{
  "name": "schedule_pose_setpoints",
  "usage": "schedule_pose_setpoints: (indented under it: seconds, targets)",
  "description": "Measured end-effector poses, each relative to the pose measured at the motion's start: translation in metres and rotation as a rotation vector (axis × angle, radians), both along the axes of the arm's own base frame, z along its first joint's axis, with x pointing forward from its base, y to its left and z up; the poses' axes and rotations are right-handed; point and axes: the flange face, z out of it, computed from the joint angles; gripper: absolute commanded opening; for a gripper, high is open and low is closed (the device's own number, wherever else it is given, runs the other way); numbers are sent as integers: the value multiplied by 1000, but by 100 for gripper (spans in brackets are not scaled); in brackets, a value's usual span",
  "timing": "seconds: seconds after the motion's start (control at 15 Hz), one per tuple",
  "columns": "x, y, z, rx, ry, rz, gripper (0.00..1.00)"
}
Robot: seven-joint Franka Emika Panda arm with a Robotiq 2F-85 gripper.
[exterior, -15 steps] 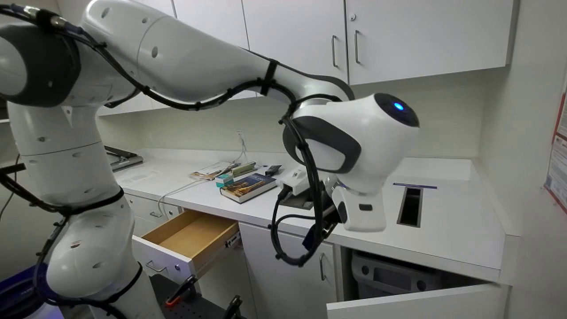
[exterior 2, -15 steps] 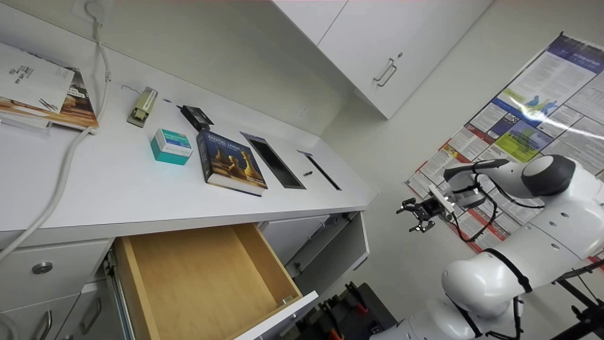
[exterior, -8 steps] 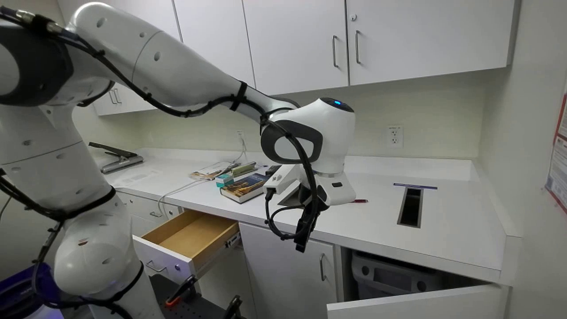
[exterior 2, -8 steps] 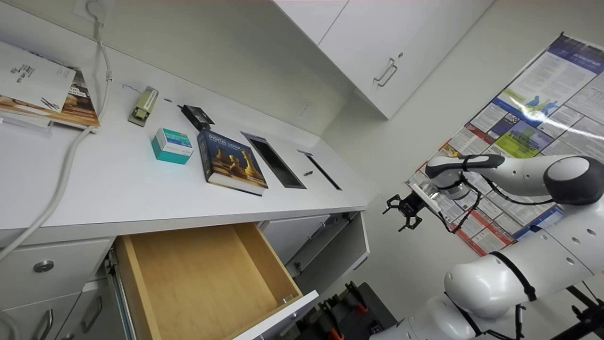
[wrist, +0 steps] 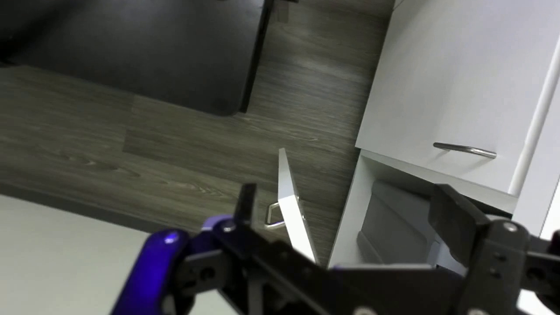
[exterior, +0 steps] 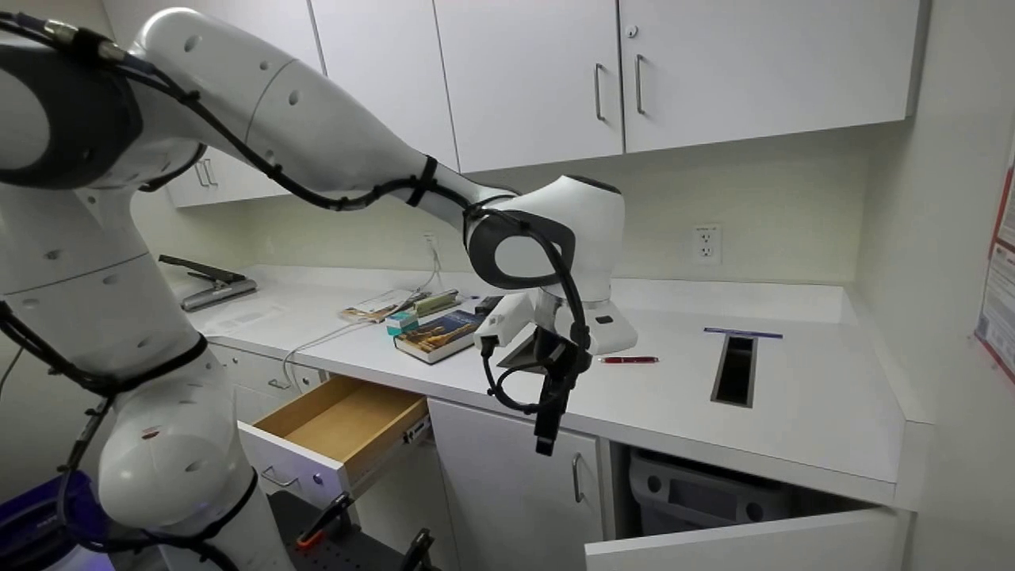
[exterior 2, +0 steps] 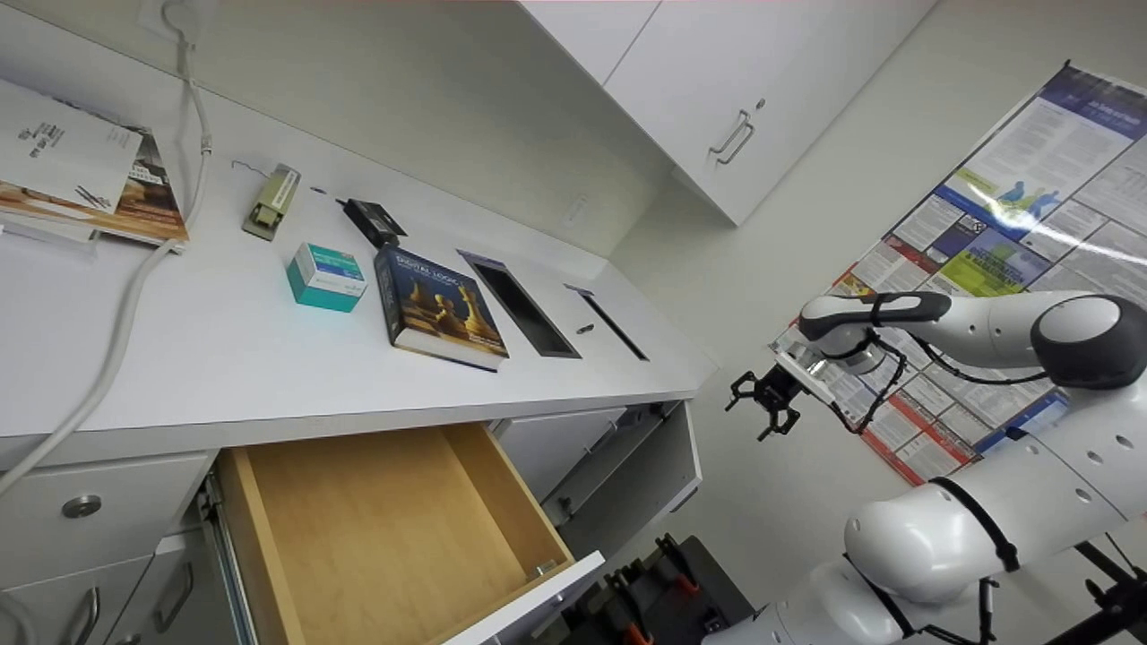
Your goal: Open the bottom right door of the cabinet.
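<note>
The bottom right door (exterior: 753, 546) is a flat white door. It stands swung open from the white base cabinet (exterior: 825, 428), its opening exposed. The door also shows in another exterior view (exterior 2: 641, 493) and edge-on in the wrist view (wrist: 294, 218), with its silver bar handle (wrist: 270, 216) on the outer face. My gripper (wrist: 343, 192) is open and empty, its fingers wide apart, above the door and the opening. In an exterior view the gripper (exterior 2: 751, 417) hangs in the air, apart from the door. In an exterior view only part of the gripper (exterior: 547, 432) shows.
A grey bin (exterior: 698, 496) sits inside the opened compartment. The neighbouring door (exterior: 515, 484) is closed. A wooden drawer (exterior: 349, 420) is pulled out to the left. A book (exterior: 444, 335) and a red pen (exterior: 629, 360) lie on the countertop. A black platform (wrist: 166, 52) stands on the floor.
The arm has moved left and back in an exterior view, mostly in the first half second, then only slightly. The red pen and wall outlet are uncovered. The door has not moved.
</note>
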Motion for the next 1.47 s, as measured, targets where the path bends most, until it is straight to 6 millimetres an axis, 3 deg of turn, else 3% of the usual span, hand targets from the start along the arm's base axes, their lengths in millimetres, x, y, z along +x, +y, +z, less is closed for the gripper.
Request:
schedule_pose_setpoints:
  seconds: [0.33,0.47,0.8,0.93,1.2,1.47]
  targets:
    - [27,16,-17,-42,86,262,100]
    - [28,13,-26,-39,102,354,100]
    - [30,11,-30,-40,109,399,100]
    - [37,10,-30,-75,104,486,74]
    - [63,2,-35,-154,115,692,42]
    - [84,-5,-52,-198,90,907,12]
